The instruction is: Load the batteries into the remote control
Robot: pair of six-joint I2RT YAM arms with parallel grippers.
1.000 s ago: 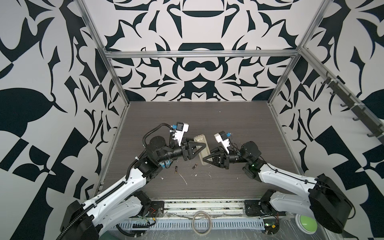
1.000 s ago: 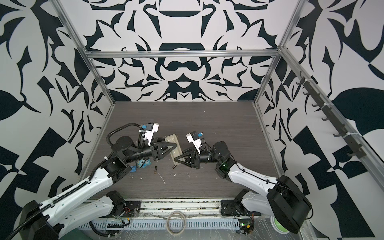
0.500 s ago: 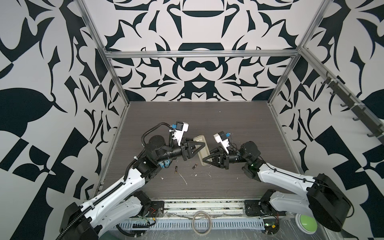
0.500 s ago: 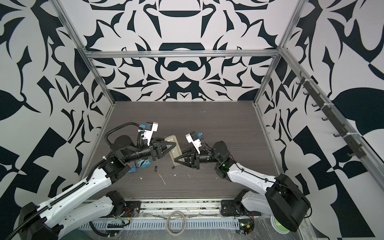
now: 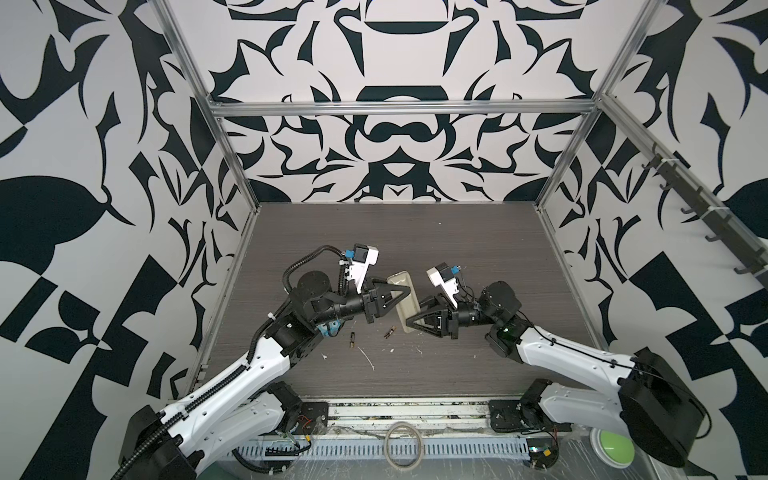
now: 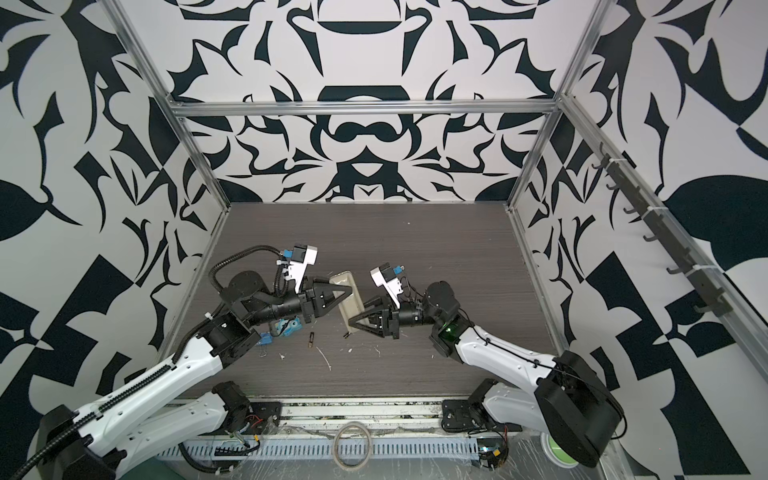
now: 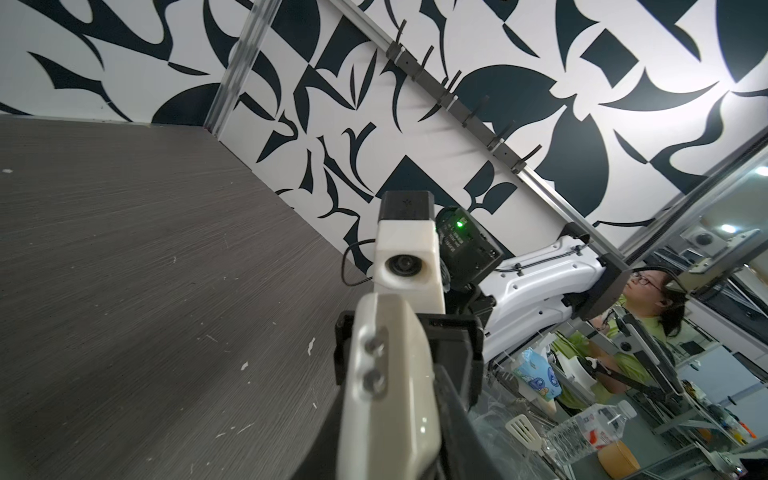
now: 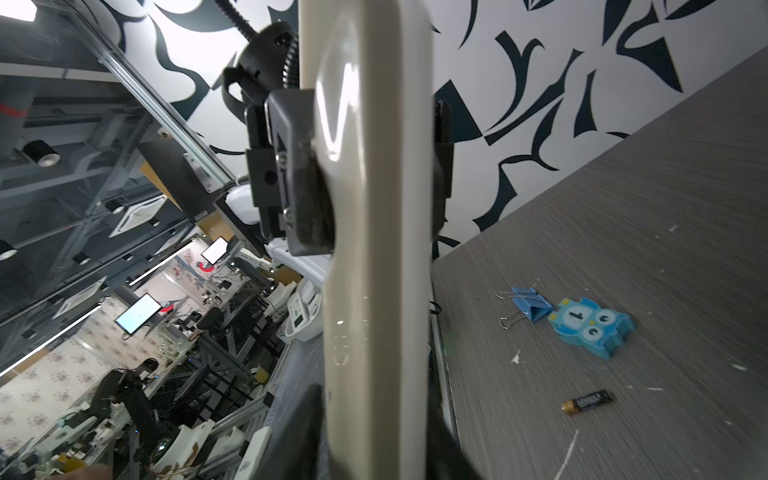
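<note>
Remote control [image 5: 405, 308] is held raised off the tabletop [image 5: 457, 249], left pincer [image 5: 402, 291] clamped on its far end, right pincer [image 5: 412, 326] straddling its near end, grip can't tell, 2 batteries [image 5: 353, 338] lying loose on the tabletop below.

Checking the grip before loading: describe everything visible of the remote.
The remote is a slim, glossy off-white plastic bar with rounded edges; two small metal dots sit in a recess near one end. It hangs between the arms, apparently off the table. The left gripper is shut on its far part; the right gripper straddles its near end, contact unclear.
</note>
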